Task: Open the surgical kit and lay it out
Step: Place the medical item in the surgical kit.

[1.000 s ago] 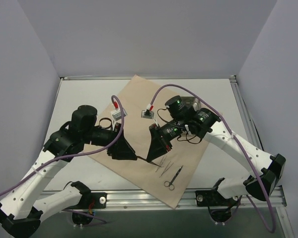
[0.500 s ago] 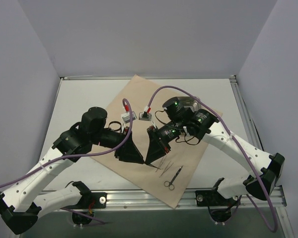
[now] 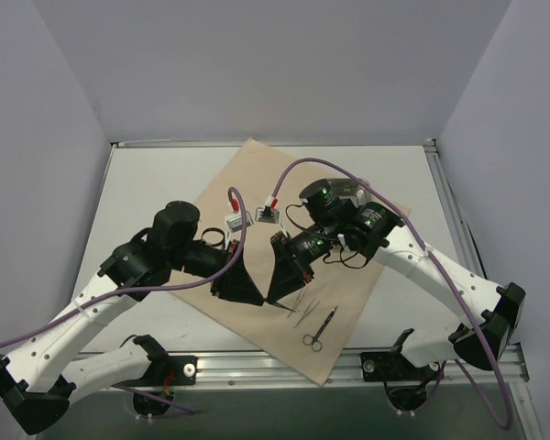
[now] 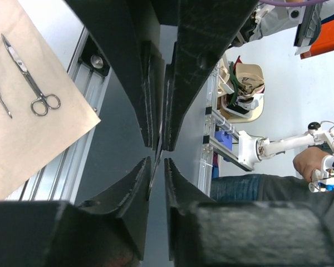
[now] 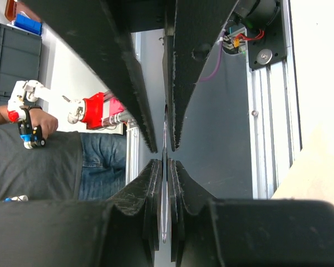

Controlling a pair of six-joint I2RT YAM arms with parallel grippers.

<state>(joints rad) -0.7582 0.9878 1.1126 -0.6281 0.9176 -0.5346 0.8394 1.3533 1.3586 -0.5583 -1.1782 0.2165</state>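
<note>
Top external view gives us the wrap sheet spread flat on the tabletop as a diamond. The scissors and the tweezers lie side by side on its near right part, both slanting from near left to far right. Just left of them, over the near middle of the sheet, the left claw and the right claw meet tip to tip, the left reaching in from the left and the right from the far right. From the right wrist we see that claw closed, with a thin pale sliver held edge-on between its pads. We take it for a slim metal instrument from the kit, but we cannot name it. From the left wrist the left jaws stand only a narrow gap apart with a thin edge running down that gap, and we cannot tell whether the pads press on it. The relation that matters, as we judge it, is that the sliver's long axis seems to run along both claws' slots at once, bridging the two tips. That puts it straight ahead of the left claw, not below it. We read this as a hand-over in mid-air, with both claws equally near the piece. For setting it down beside the tweezers the right arm is nearer, while the bare sheet further left lies under the left arm.
</note>
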